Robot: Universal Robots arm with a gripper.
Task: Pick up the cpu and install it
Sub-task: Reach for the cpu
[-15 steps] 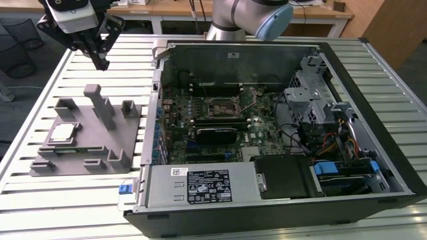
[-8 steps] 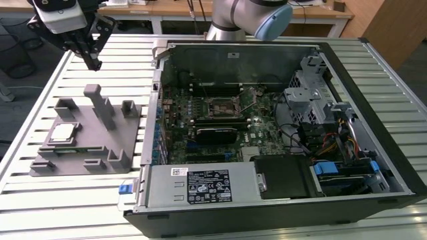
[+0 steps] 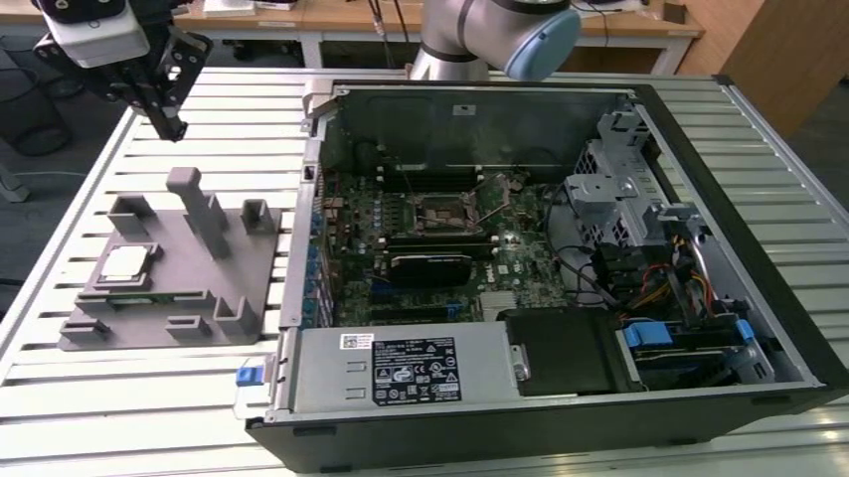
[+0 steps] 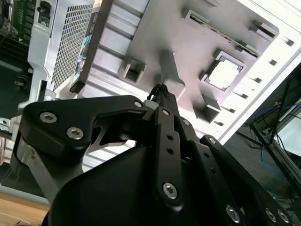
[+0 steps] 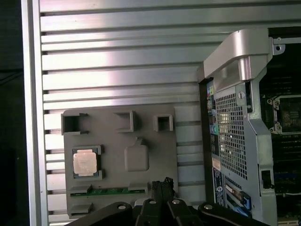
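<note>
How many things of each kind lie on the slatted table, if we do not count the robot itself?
cpu: 1
grey fixture: 1
green circuit strip: 1
open computer case: 1
Total: 4

The worktop [image 3: 146, 397] is a pale metal surface of long parallel slats with narrow grooves between them. A grey plastic fixture plate [image 3: 179, 263] with raised blocks and posts lies flat on it toward the exterior view's left. Just beside it, toward the exterior view's right, an open black computer case [image 3: 531, 425] lies on its side on the slats.
</note>
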